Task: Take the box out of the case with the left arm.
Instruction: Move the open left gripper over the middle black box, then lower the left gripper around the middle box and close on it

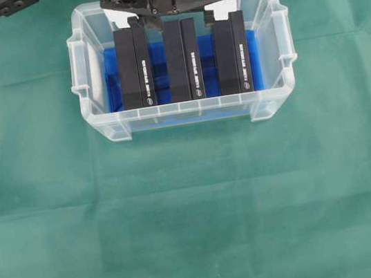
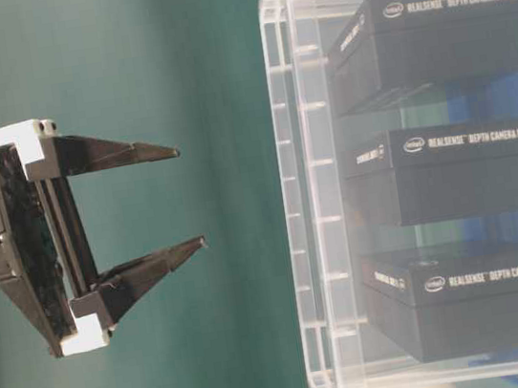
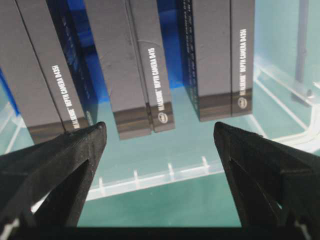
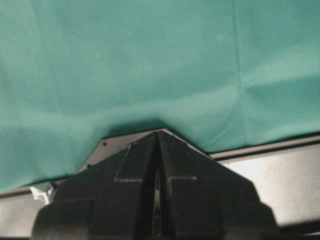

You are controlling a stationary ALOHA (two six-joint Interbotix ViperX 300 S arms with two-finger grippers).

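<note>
standing wide apart with nothing between them, the jaws of my left gripper (image 3: 160, 135) hang over the far end of the case (image 1: 103, 127), their black ribbed fingers (image 3: 75, 155) framing the middle box from above in the left wrist view. three black boxes printed "realsense depth camera" stand on edge side by side inside the clear plastic tub: the left box (image 1: 135, 66), the middle box (image 1: 183, 59) and the right box (image 1: 231, 52), each apart from its neighbour, on the bright blue cloth (image 1: 112, 80) that lines the bottom. from overhead i see the gripper's lattice body at the tub's far rim, above the middle box; whether a fingertip touches a box i cannot tell. my right gripper (image 4: 157, 137) sits with its fingers pressed together, empty, over the edge of the green table cloth (image 1: 197, 214). the case rests on that cloth near the top of the overhead view.
</note>
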